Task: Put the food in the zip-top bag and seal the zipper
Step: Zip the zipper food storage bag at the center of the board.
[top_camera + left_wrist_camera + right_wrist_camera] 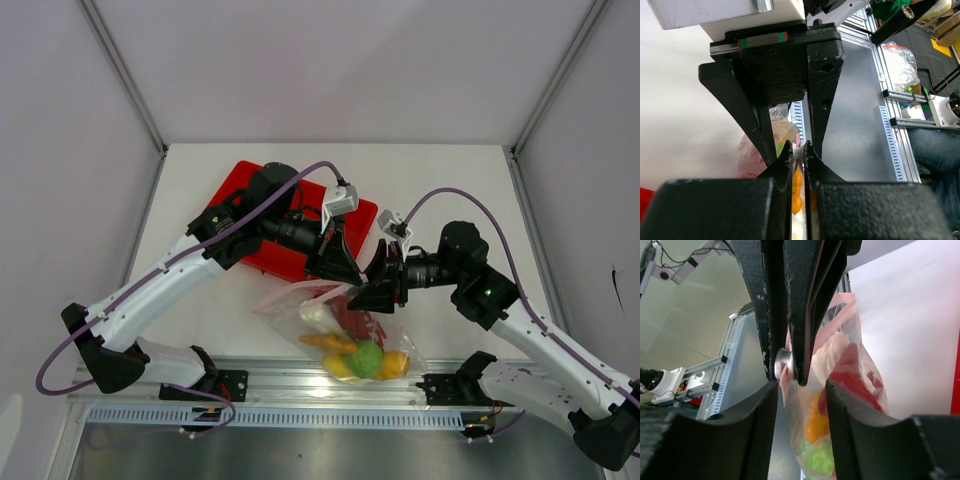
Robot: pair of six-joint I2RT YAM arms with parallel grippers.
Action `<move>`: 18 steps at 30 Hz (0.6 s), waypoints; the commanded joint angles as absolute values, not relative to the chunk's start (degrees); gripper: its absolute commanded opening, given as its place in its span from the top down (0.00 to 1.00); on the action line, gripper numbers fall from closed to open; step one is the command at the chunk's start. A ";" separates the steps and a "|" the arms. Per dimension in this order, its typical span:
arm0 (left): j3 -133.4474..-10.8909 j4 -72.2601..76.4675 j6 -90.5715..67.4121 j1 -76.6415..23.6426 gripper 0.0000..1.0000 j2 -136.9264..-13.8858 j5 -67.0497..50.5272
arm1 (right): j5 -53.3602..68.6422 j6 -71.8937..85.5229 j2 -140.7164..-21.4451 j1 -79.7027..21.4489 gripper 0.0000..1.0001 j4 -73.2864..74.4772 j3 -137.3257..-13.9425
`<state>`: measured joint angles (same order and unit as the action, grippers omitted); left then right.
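Note:
The zip-top bag (300, 305) hangs from my left gripper near the table's front edge. Inside it are the white leek (318, 315), red chillies (352, 320), orange piece (328, 343), green fruit (366, 358) and yellow fruit (395, 363). My left gripper (350, 272) is shut on a small white slider (798, 151) at the bag's mouth; the slider also shows in the right wrist view (782, 363). My right gripper (372, 292) is open, its fingers astride the bag (855, 340) just beside the left fingertips. The pinkish zipper strip (842, 305) runs to the left from there.
The red tray (238, 180) lies at the back left, partly under my left arm. An aluminium rail (300, 380) runs along the near edge, right below the bag. The two grippers are nearly touching each other.

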<state>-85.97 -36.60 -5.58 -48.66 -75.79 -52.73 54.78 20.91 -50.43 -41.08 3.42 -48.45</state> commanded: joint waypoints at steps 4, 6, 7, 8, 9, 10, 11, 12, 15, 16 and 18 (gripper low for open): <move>-88.77 -32.69 -5.80 -48.34 0.99 -73.65 -54.05 | 56.34 22.85 -52.56 -42.36 0.66 -3.68 -48.43; -88.51 -32.87 -5.98 -48.34 0.99 -73.57 -53.70 | 55.81 23.90 -53.00 -42.54 0.89 -5.44 -48.52; -88.51 -32.96 -6.06 -48.34 0.99 -73.65 -53.44 | 55.20 24.17 -53.00 -42.63 1.00 -5.62 -48.60; -88.51 -33.57 -6.06 -48.34 0.99 -73.83 -52.83 | 53.98 24.34 -52.65 -42.71 1.00 -5.36 -48.69; -88.68 -34.10 -5.80 -48.34 0.99 -73.92 -50.91 | 52.83 24.52 -52.47 -42.71 1.00 -5.27 -48.69; -88.77 -34.71 -5.63 -48.34 1.00 -74.00 -49.67 | 51.00 24.35 -51.60 -42.80 1.00 -4.93 -48.69; -88.77 -36.20 -5.36 -48.25 0.99 -74.26 -48.27 | 48.98 24.00 -50.90 -42.80 1.00 -4.14 -48.87; -88.86 -36.73 -5.27 -48.25 0.99 -74.27 -47.21 | 46.69 23.65 -50.11 -42.89 1.00 -3.17 -48.78; -88.68 -37.97 -5.62 -48.16 0.99 -74.36 -44.57 | 39.39 23.73 -46.50 -42.89 1.00 -1.67 -48.17; -88.59 -38.32 -5.62 -48.16 0.99 -74.36 -43.34 | 37.90 24.08 -45.97 -42.80 1.00 -1.50 -48.08; -88.25 -38.67 -5.89 -48.16 0.99 -74.27 -42.46 | 33.41 25.05 -44.22 -43.06 1.00 -1.58 -47.55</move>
